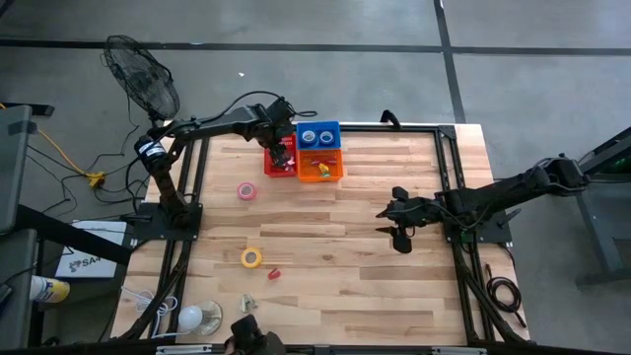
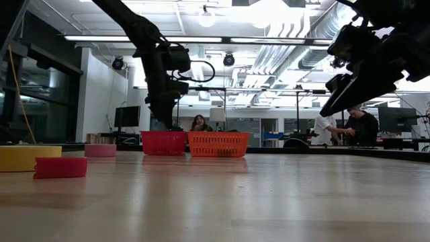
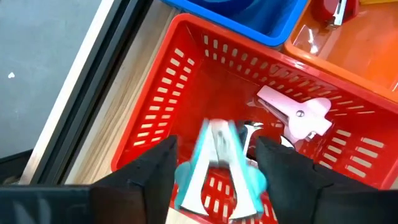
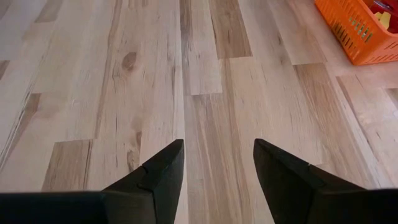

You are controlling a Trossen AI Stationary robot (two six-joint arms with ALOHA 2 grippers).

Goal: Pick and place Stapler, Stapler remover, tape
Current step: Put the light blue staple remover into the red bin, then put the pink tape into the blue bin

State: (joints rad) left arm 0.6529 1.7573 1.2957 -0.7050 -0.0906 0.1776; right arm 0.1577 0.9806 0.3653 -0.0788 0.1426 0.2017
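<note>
My left gripper [image 1: 283,156] hangs open over the red basket [image 1: 268,168], pointing down into it. In the left wrist view a teal staple remover [image 3: 217,165] shows blurred between the two fingers, above the basket's floor. A pink staple remover [image 3: 297,115] lies on that floor. A pink tape roll [image 1: 246,190], a yellow tape roll [image 1: 252,257] and a small red stapler lie flat on the table. My right gripper [image 1: 397,225] hovers open above bare wood [image 4: 211,124] on the right side. My left gripper stands on either side of the teal staple remover, whose spread legs [image 3: 186,190] lie close to the fingers' inner sides. Whether they touch I cannot tell. The fingers come from above, pointing down into the red basket.
A blue basket [image 1: 317,132] holding tape rolls and an orange basket [image 1: 322,166] holding small items stand beside the red one at the far edge. Another small item [image 1: 248,303] lies near the near edge. People sit and stand in the room beyond the table [image 2: 349,124].
</note>
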